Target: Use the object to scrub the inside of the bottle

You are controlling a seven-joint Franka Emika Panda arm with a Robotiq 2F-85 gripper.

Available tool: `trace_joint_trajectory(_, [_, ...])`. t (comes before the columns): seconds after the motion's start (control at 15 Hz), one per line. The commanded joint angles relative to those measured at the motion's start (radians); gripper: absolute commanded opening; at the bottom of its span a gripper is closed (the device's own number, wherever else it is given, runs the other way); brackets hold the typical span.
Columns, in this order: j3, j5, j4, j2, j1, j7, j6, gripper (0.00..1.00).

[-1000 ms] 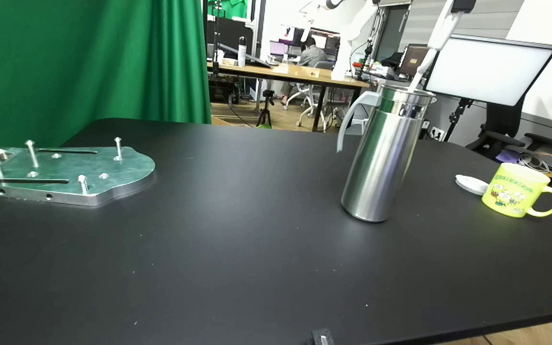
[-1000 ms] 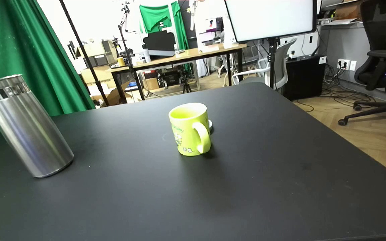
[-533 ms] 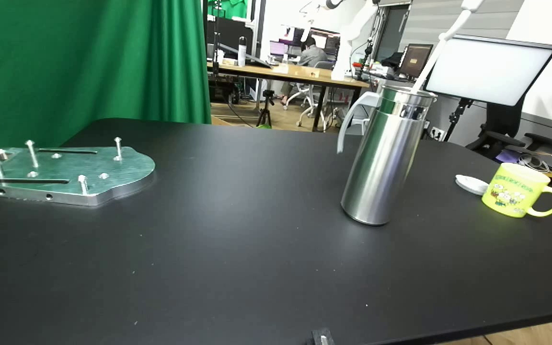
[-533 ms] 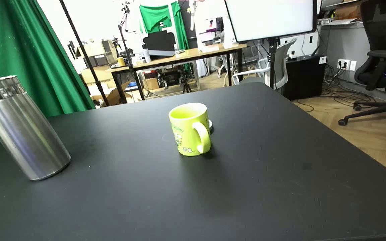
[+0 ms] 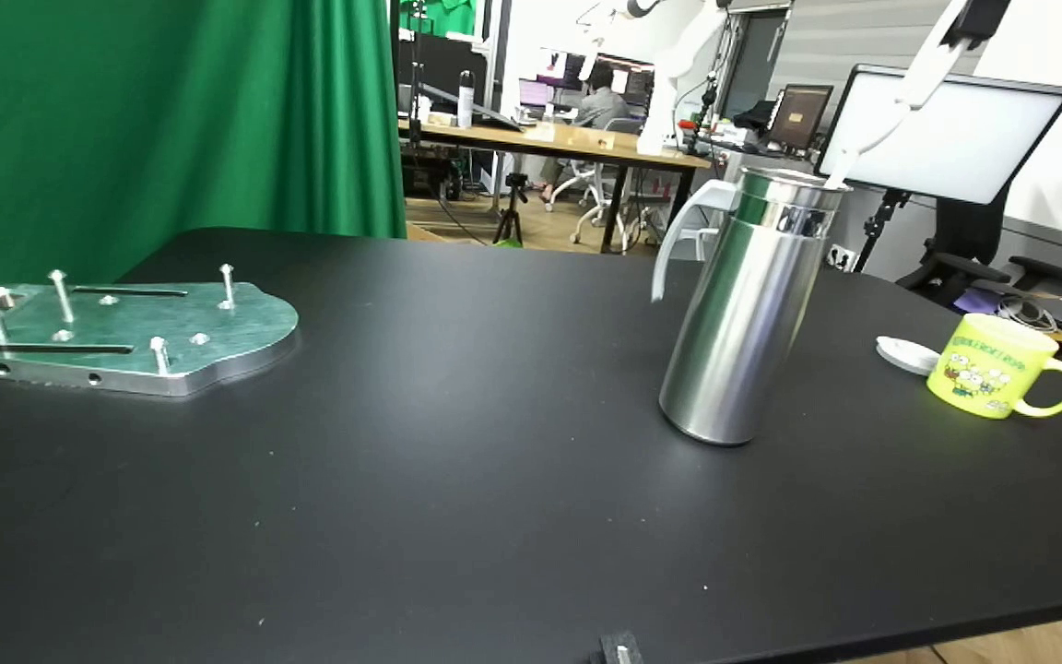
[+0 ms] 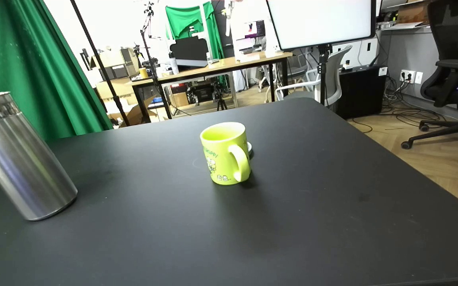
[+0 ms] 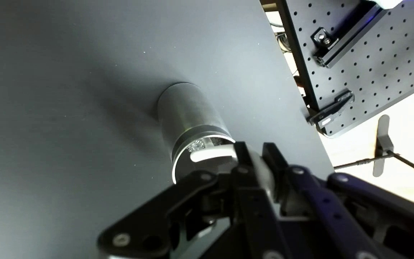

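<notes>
The black table (image 5: 457,516) spreads beneath my claw (image 7: 256,151). On it, just beyond my fingertips, stands the steel bottle (image 5: 748,314) I have to clean, its mouth uncovered and facing up towards me. It slants in both exterior views; whether it truly tilts I cannot tell. My claw is drawn in tight, with nothing but a white stick (image 7: 212,153) pinched in it; I take that for the scrubber. The stick's lower end goes into the mouth close to the rim and is lost to sight, so I cannot tell how deep it reaches. Taking hold and putting it in are done; scrubbing looks like the step in hand. How clean the inside is does not show. Left to do, I judge: rub all round, then draw the stick out. Well apart from me stands a yellow-green mug (image 5: 992,367), with a white disc (image 5: 906,355) just beside it.
</notes>
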Motion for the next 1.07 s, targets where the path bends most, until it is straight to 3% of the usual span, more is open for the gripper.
trace_joint_trajectory(0.0, [0.026, 0.007, 0.032, 0.095, -0.019, -0.019, -0.025, 0.04])
trace_joint_trajectory(0.53, [0.102, -0.013, 0.079, 0.21, -0.035, 0.02, -0.037, 0.04])
trace_joint_trajectory(1.0, [0.179, -0.06, 0.15, 0.137, -0.018, 0.065, -0.11, 0.04])
